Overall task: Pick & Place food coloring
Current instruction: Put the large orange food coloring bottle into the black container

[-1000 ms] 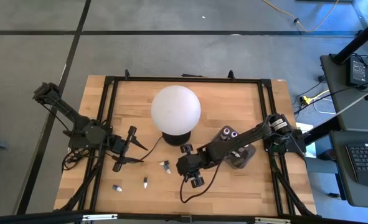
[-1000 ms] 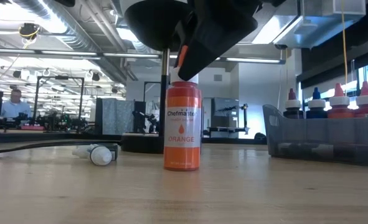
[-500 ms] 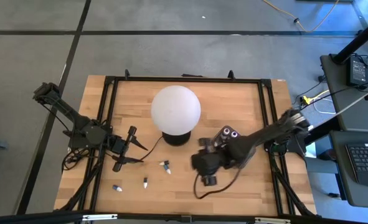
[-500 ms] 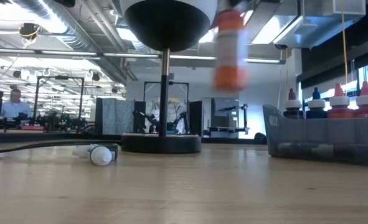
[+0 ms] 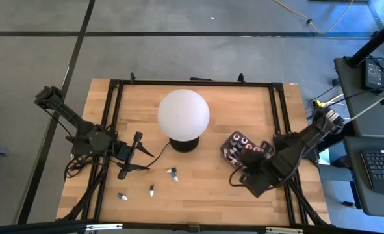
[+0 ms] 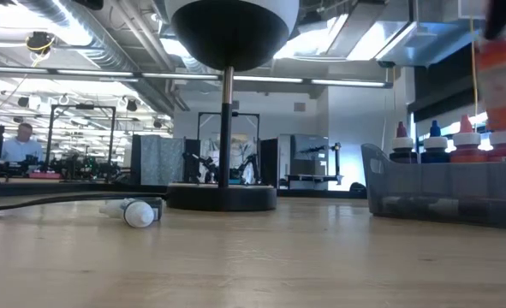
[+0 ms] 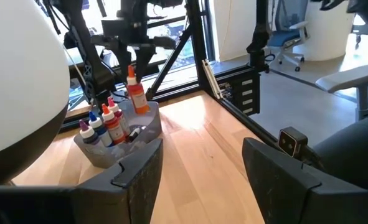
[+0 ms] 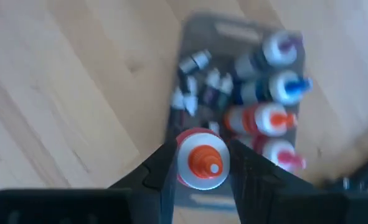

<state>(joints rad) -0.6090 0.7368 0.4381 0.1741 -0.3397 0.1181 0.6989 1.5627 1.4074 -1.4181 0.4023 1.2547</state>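
Food coloring is the game, and the orange bottle is up in the air, clamped between the right gripper fingers, its white collar and orange tip facing the wrist camera, hanging right above the dark tray. Biggest thing first, though: the wooden tabletop carries the big white globe lamp on its dark round base near the middle. Off to the lamp's right sits that tray, with the right arm bent over it. Inside the tray, upright bottles crowd one end: a purple-tipped one, a blue one, an orange one and a pinkish-red one, with some tiny vials lying loose beside them. On the other side, the left gripper waits raised beside the lamp, fingers spread wide with nothing between them. Smallest of all, four little bottles lie scattered on the bare wood toward the front edge, well apart from the tray.
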